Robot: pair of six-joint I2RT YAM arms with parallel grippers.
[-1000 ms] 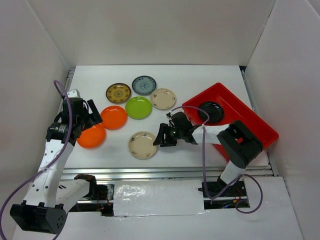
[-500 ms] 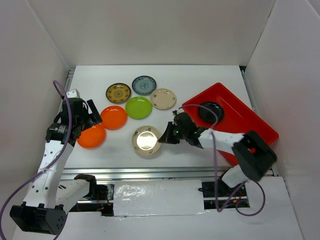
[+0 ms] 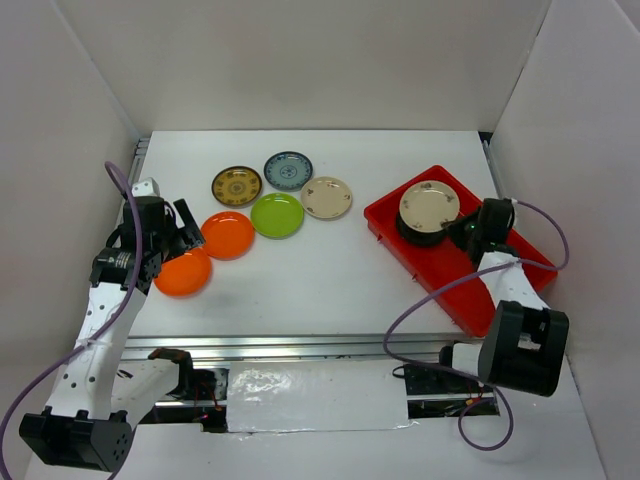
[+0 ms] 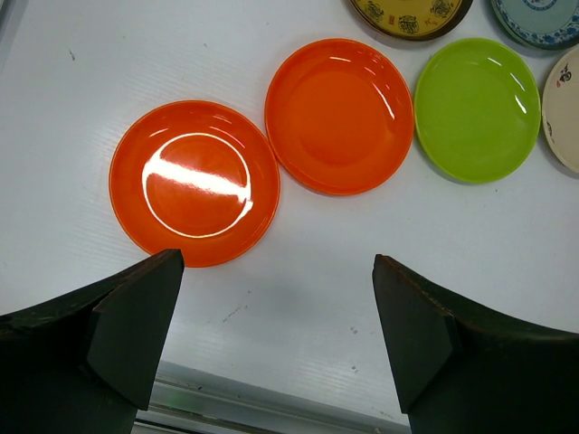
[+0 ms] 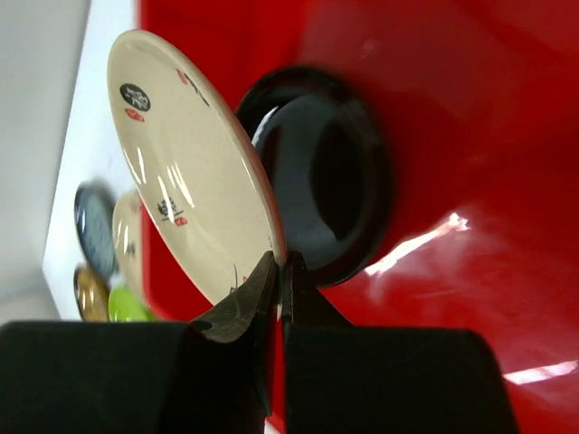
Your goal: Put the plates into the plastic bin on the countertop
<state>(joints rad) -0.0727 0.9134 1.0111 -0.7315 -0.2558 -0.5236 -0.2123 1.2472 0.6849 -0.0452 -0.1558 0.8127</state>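
The white countertop is bearing most of the remaining work. The red plastic bin is lying under the right pincer, which is clamping the rim of a beige plate and holding it tilted just above the black plate in the bin. The left pincer is hovering empty, jaws wide apart. Just ahead of it are lying the near orange plate and far orange plate, and beyond to its right the lime green plate, yellow-brown patterned plate, blue-grey patterned plate and second beige plate. So one plate looks binned, one is arriving, and six are waiting.
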